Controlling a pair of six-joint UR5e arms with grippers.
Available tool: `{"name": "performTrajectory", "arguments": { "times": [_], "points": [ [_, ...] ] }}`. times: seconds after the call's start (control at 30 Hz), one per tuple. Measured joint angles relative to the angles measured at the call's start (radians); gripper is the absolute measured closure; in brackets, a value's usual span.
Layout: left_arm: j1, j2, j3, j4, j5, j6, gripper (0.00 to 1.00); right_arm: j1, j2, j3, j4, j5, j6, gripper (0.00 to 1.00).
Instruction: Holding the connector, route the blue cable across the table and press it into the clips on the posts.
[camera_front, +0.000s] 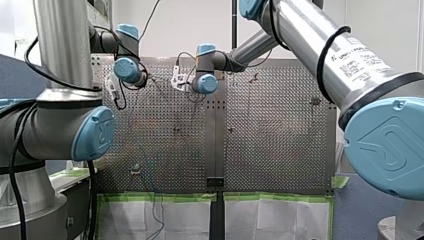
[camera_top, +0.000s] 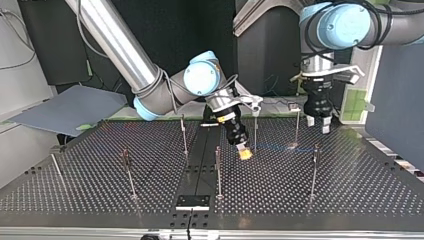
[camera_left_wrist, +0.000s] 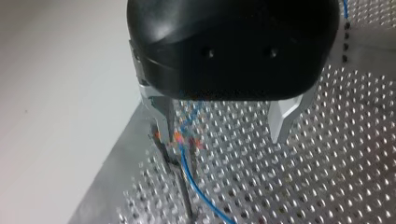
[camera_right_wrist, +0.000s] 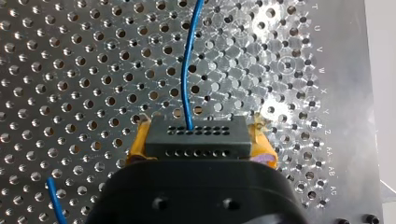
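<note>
Front view: shows table (camera_front: 270, 150); thin items not traceable.
Top view: shows right gripper (camera_top: 244, 152) low at mid-table, cable (camera_top: 272, 146) running toward a post (camera_top: 297, 127) beside left gripper (camera_top: 318, 125).
Left wrist view: shows fingers (camera_left_wrist: 281, 122) apart, cable at a clip (camera_left_wrist: 180, 140).
Right wrist view: shows pads (camera_right_wrist: 136, 144) clamped on connector (camera_right_wrist: 195, 135). Probably light and limp; best steered by the rigid connector.

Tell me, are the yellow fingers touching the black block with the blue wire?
Touching. In the right wrist view, the yellow pads of my right gripper press against both ends of the black connector, no gap.
</note>
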Motion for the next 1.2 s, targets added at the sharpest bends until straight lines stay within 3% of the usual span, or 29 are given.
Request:
{"name": "performTrajectory", "arguments": {
  "times": [0.27,0.6,0.93,1.2],
  "points": [
    [-0.037,0.036,-0.001,0.001,0.025,0.079,0.01,0.0,0.0,-0.011,0.017,0.0,0.0,1.0],
    [-0.094,-0.012,0.001,0.065,0.035,0.167,0.01,-0.001,0.0,-0.024,0.063,0.029,-0.003,1.0],
    [-0.118,-0.065,0.033,0.143,-0.019,0.21,0.01,-0.003,0.0,-0.025,0.079,0.035,-0.006,1.0],
    [-0.12,-0.113,0.086,0.15,-0.05,0.231,0.01,-0.009,0.0,-0.025,0.08,0.036,-0.006,1.0]
  ]
}}
